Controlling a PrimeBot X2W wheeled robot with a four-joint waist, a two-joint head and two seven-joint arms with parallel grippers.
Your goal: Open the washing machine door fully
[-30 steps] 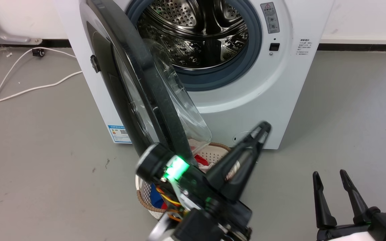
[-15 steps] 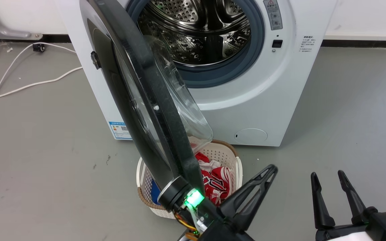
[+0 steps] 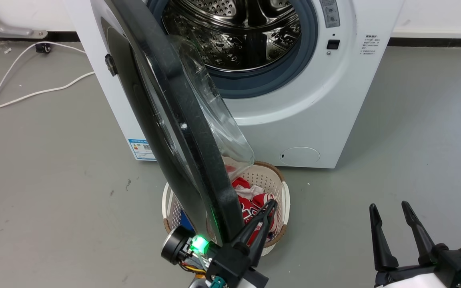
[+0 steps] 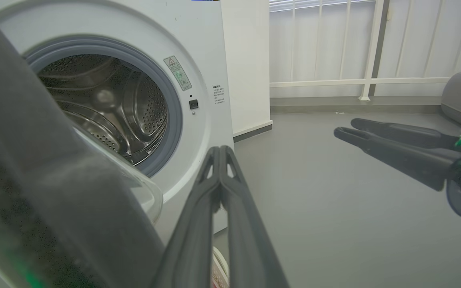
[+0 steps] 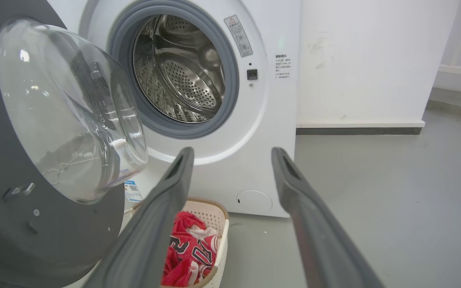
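The washing machine door (image 3: 162, 116) stands swung well out from the front of the washing machine (image 3: 306, 116). It is hinged on my left side and is nearly edge-on to the head camera. Its clear glass bowl (image 3: 214, 116) bulges toward the machine, and in the right wrist view I see the door's inner face with the bowl in the middle. The steel drum (image 3: 246, 36) is open to view inside its grey gasket (image 3: 262, 86). Low on the white front I see a blue label (image 3: 140, 149), partly behind the door, and a small round flap (image 3: 300, 156).

On the floor against the machine sits a pale basket (image 3: 272, 180) with a red garment (image 3: 250, 204) in it. The door's lower edge hangs over the basket's left part.

My left tool (image 3: 271, 205) sits just beside that lower free edge, on the machine's side of it, above the basket. Its fingers are pressed together with nothing between them, as the left wrist view shows (image 4: 219, 150). It may be touching the rim, but I cannot tell from these angles.

My right tool (image 3: 388, 206) is well apart to the right, held up well above the bare grey floor, with its fingers spread and empty. A white cable (image 3: 14, 96) trails across the floor on the far left.
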